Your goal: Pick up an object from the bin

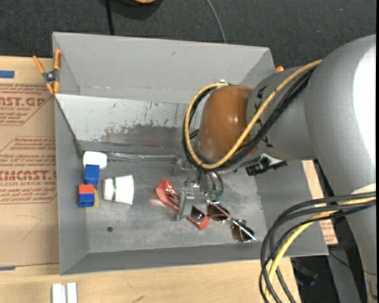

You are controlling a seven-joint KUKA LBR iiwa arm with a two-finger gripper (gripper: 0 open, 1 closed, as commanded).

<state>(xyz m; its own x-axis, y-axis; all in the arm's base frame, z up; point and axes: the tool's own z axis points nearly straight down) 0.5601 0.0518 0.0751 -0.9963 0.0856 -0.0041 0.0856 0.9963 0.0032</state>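
My one camera sits above the grey bin [132,232], looking down into it and tilted somewhat to one side, near enough that the bin takes up most of my picture. Its back wall lies toward the top, and the arm [328,118] enters from my right.

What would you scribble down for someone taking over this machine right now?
Hand: low over the middle of the bin floor, between a small red-pink thing and red-framed sunglasses. Whether it grips either cannot be told.
Elsewhere, on the left of the floor: a white cup on its side, a blue-and-white block and a blue-and-orange block.
Done: the hand is down among the things.
Left: nothing is seen lifted yet, so close on one thing and raise it out.
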